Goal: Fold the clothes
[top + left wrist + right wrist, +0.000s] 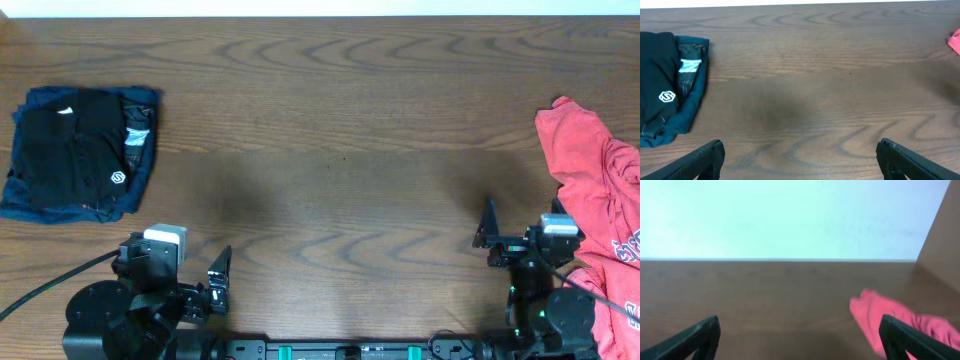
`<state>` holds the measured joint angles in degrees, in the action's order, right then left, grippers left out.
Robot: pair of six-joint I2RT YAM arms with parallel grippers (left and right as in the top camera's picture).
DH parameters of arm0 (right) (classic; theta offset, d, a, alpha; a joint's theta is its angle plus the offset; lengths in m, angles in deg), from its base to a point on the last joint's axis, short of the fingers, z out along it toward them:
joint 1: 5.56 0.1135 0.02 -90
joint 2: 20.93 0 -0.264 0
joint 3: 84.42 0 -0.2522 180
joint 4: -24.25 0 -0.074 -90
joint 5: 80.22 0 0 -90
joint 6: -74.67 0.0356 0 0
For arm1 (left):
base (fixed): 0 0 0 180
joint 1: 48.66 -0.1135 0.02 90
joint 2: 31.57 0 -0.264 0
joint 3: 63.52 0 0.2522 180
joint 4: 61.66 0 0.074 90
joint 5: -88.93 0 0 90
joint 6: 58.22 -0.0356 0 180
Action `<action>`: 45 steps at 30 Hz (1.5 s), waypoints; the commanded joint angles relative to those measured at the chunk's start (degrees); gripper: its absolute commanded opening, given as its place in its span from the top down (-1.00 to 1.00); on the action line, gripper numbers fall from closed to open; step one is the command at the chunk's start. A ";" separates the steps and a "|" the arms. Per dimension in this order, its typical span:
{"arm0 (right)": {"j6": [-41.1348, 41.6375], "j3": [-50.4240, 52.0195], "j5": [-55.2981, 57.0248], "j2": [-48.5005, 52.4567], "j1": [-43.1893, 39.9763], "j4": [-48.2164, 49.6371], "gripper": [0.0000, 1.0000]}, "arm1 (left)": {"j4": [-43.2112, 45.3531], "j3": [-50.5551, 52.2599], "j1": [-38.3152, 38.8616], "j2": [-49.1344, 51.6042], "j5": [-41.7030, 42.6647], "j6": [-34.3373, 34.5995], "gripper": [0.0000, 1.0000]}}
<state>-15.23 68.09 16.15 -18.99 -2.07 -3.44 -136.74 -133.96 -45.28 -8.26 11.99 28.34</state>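
Note:
A folded black shirt (70, 150) with a small white logo and a white neck tag lies at the far left on top of a folded dark blue garment (30, 205); it also shows in the left wrist view (657, 87). A crumpled coral-red shirt (600, 210) with lettering lies at the right edge and shows in the right wrist view (875, 320). My left gripper (800, 157) is open and empty near the front edge, right of the black shirt. My right gripper (800, 335) is open and empty, just left of the red shirt.
The wooden table (330, 150) spans the view between the two piles. The arm bases (120, 320) (545, 320) stand at the front edge. A black cable (40, 290) runs off to the left. A pale wall (790, 215) stands beyond the table's far edge.

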 commanded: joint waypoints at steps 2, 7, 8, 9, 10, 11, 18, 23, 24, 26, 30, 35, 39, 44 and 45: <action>-2.43 5.27 -0.87 -1.64 -0.92 6.08 -0.99 | 0.02 0.11 -0.13 -0.07 -0.68 -0.61 -0.96; -3.43 11.72 -3.58 -1.64 -0.96 5.20 -0.98 | 0.02 0.11 -0.13 -0.07 -0.70 -0.61 -0.96; -3.37 11.74 -4.74 -1.29 -0.96 6.03 -0.98 | 0.04 0.11 -0.13 -0.07 -0.70 -0.61 -0.96; -2.91 11.54 -5.86 -1.29 -0.85 6.01 -0.99 | 0.02 0.11 -0.13 -0.07 -0.70 -0.61 -0.96; -2.93 11.72 -6.58 -1.29 -0.81 6.01 -0.99 | 0.02 0.11 -0.13 -0.07 -0.70 -0.61 -0.96; -2.95 11.72 -6.56 -1.29 -0.81 6.01 -0.98 | 0.02 0.11 -0.13 -0.07 -0.70 -0.61 -0.96; -2.95 11.72 -6.62 -1.27 -0.81 6.01 -0.98 | 0.02 0.11 -0.13 -0.07 -0.70 -0.61 -0.96; -2.95 11.72 -6.60 -1.27 -0.81 6.01 -0.99 | 0.02 0.11 -0.13 -0.07 -0.70 -0.61 -0.96; -2.95 11.72 -6.62 -1.27 -0.81 6.01 -0.99 | 0.02 0.11 -0.13 -0.07 -0.70 -0.59 -0.95; -2.95 11.72 -6.62 -1.27 -0.81 6.01 -0.99 | 0.02 0.11 -0.13 -0.07 -0.70 -0.61 -0.96; -2.95 11.72 -6.60 -1.27 -0.81 6.01 -0.98 | 0.02 0.11 -0.13 -0.07 -0.68 -0.61 -0.96; -2.95 11.72 -6.62 -1.27 -0.81 6.01 -0.99 | 0.02 0.11 -0.13 -0.07 -0.70 -0.61 -0.96; -2.95 11.72 -6.60 -1.27 -0.81 6.01 -0.98 | 0.02 0.11 -0.13 -0.07 -0.70 -0.59 -0.96; -2.95 11.72 -6.62 -1.27 -0.81 6.01 -0.99 | 2.23 3.93 -0.20 -1.38 -0.92 -4.87 -0.96; -2.95 11.72 -6.62 -1.27 -0.81 6.01 -0.99 | 4.04 6.21 -0.20 -2.21 -0.94 -6.38 -0.96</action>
<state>-17.48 79.54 10.07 -19.87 -2.22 2.59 -134.27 -132.06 -45.28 -8.91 11.82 26.38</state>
